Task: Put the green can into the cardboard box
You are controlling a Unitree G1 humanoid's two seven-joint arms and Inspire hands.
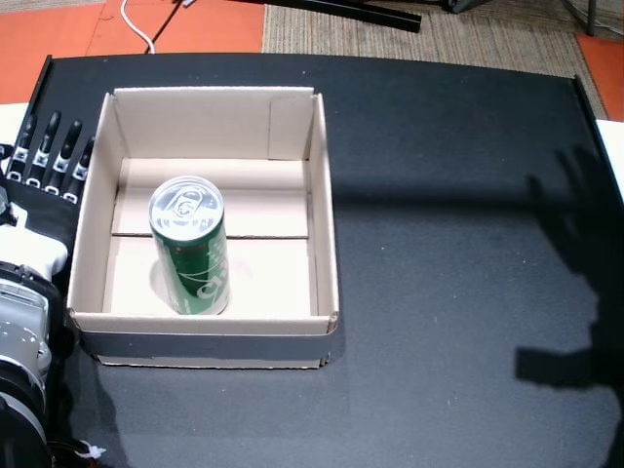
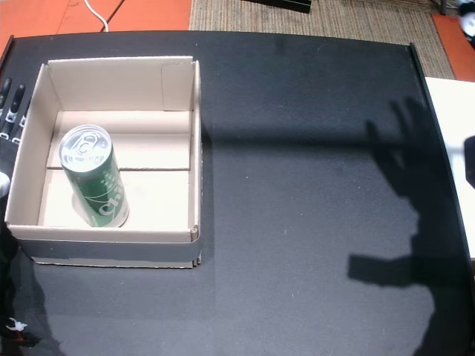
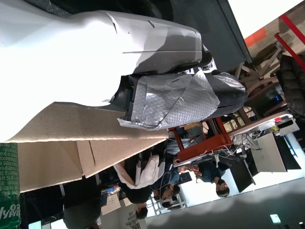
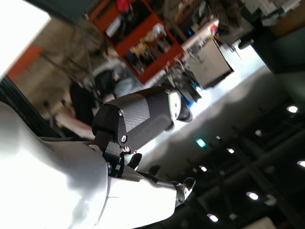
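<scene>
The green can (image 1: 191, 249) (image 2: 95, 180) stands upright inside the cardboard box (image 1: 325, 224) (image 2: 194, 148), in its front left part, in both head views. My left hand (image 1: 49, 156) (image 2: 9, 110) rests outside the box's left wall, fingers straight and apart, holding nothing. In the left wrist view my left hand (image 3: 143, 67) lies beside the cardboard wall (image 3: 71, 148), with a strip of the can (image 3: 8, 186) at the frame's edge. My right hand (image 4: 112, 157) appears in the right wrist view, raised against the ceiling and empty, and at the right edge of the second head view. Only its shadow falls on the table.
The black table (image 1: 458, 224) stretches to the right of the box, crossed by the arm's shadow (image 2: 401, 215). Orange floor and a white cable (image 1: 136, 24) lie beyond the far edge. People sit at desks (image 3: 209, 171) in the background.
</scene>
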